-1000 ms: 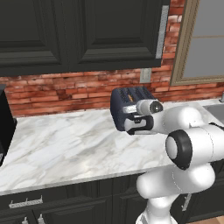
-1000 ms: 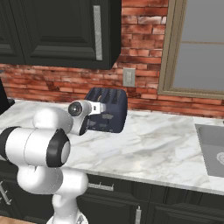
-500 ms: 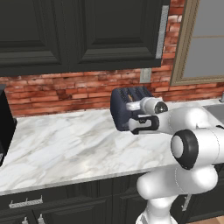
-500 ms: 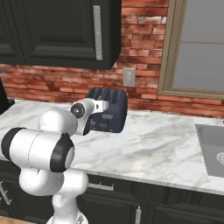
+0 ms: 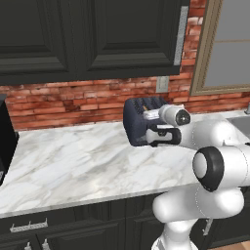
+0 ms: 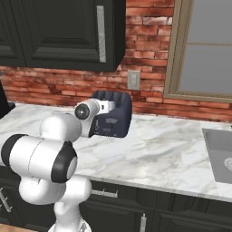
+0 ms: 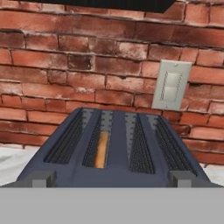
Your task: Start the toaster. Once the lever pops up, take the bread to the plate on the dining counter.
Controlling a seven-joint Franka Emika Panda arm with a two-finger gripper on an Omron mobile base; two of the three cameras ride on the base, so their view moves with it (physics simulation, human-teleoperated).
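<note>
The dark navy toaster stands at the back of the marble wall counter, against the brick wall; the right base view shows the toaster too. In the hand view I look down on the toaster top from its front. A golden edge of bread sits deep in the slot left of centre. My gripper hovers at the toaster's front upper edge, open. My gripper fingertips stand wide apart, nothing between them. The plate and the dining counter are out of view.
A wall outlet is on the brick just behind the toaster. Dark upper cabinets hang above. A sink lies to the right, and a tall black appliance at the far left. Bare marble counter spreads left of the toaster.
My hand has edged slightly up and to the right along the toaster's front. The toaster and the bread have not moved, and the gripper has stayed open.
</note>
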